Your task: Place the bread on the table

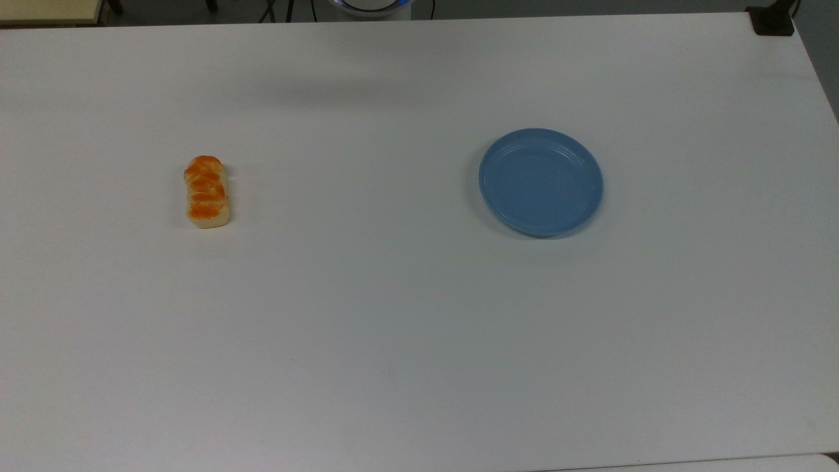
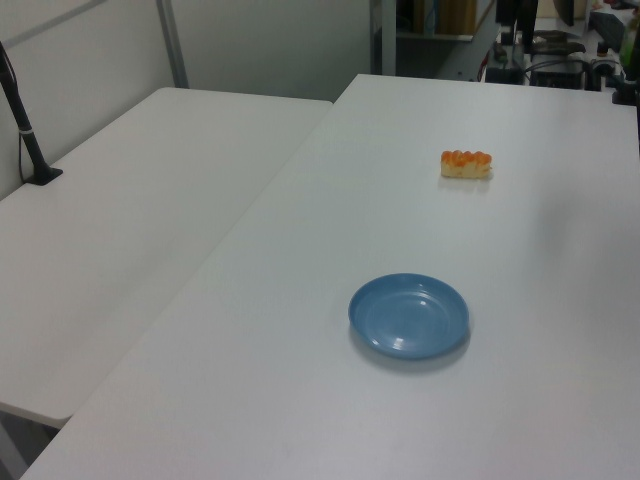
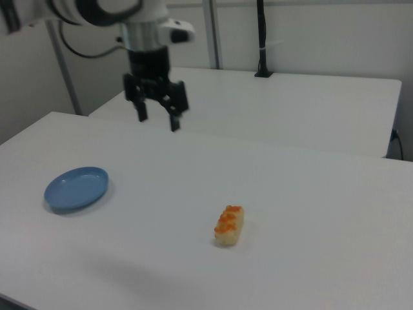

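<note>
The bread [image 1: 208, 192] is lying flat on the white desk [image 1: 393, 314], glazed side up, in the top view's left half; nothing is touching it; the blue plate [image 1: 541, 181] is sitting well apart from it toward the top view's right. In the right view the gripper [image 3: 157, 118] is hanging high above the desk, pointing down, far from the bread [image 3: 230, 225]; its jaws are standing apart and holding nothing.
</note>
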You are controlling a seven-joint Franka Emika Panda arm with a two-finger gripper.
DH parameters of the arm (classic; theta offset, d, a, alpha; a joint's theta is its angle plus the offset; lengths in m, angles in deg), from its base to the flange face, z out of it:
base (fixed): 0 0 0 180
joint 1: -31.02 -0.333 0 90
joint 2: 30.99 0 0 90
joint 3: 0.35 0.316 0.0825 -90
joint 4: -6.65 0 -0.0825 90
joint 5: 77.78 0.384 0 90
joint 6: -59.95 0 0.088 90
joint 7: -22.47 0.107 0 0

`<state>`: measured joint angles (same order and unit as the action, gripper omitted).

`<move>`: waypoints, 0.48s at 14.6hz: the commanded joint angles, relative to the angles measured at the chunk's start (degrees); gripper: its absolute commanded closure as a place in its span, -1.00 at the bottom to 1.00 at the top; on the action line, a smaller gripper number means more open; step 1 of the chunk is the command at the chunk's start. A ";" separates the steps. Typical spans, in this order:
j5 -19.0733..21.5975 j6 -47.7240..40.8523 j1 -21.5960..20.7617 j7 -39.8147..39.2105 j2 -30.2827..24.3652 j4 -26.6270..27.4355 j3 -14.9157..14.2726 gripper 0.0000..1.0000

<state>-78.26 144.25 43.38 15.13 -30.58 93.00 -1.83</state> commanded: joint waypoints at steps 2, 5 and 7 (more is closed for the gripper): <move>0.56 -0.89 -9.00 9.60 -3.49 1.62 -2.72 -1.00; 0.39 -0.28 -11.92 9.98 -3.31 1.71 -4.41 -1.00; 0.21 1.82 -12.09 9.80 -2.96 2.33 -4.41 -1.00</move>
<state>-78.26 143.31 32.94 24.16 -33.16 93.45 -4.58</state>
